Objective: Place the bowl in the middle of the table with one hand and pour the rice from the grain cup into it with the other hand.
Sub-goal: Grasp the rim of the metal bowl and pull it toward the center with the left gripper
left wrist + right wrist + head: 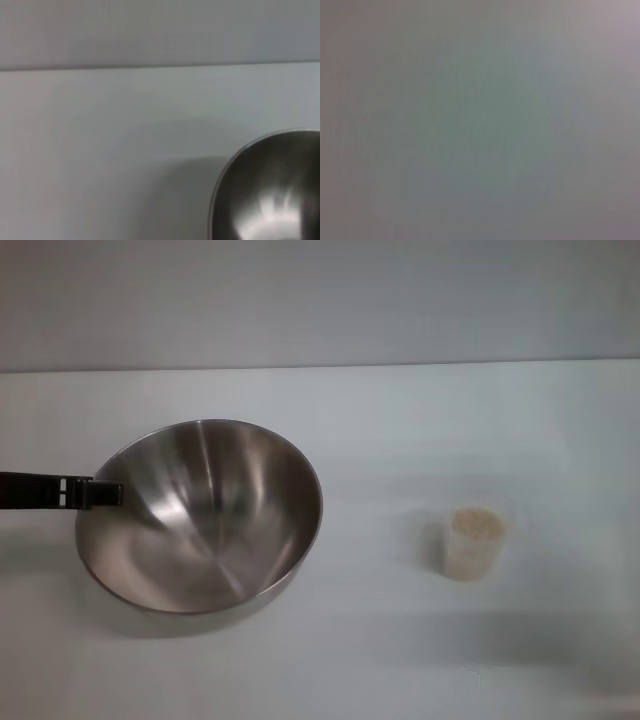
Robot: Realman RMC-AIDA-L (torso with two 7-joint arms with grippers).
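Note:
The steel bowl (200, 515) is on the left half of the white table (400, 420), tilted, with a shadow under it. My left gripper (108, 494) reaches in from the left edge and is shut on the bowl's left rim. The bowl's inside is bare, and part of it shows in the left wrist view (270, 190). The clear grain cup (472, 544) stands upright to the right of the bowl, well apart from it, filled with pale rice (475, 524). My right gripper is out of view; its wrist view shows only a blank grey surface.
The table's far edge (320, 366) meets a plain grey wall. Bare tabletop lies between the bowl and the cup and in front of both.

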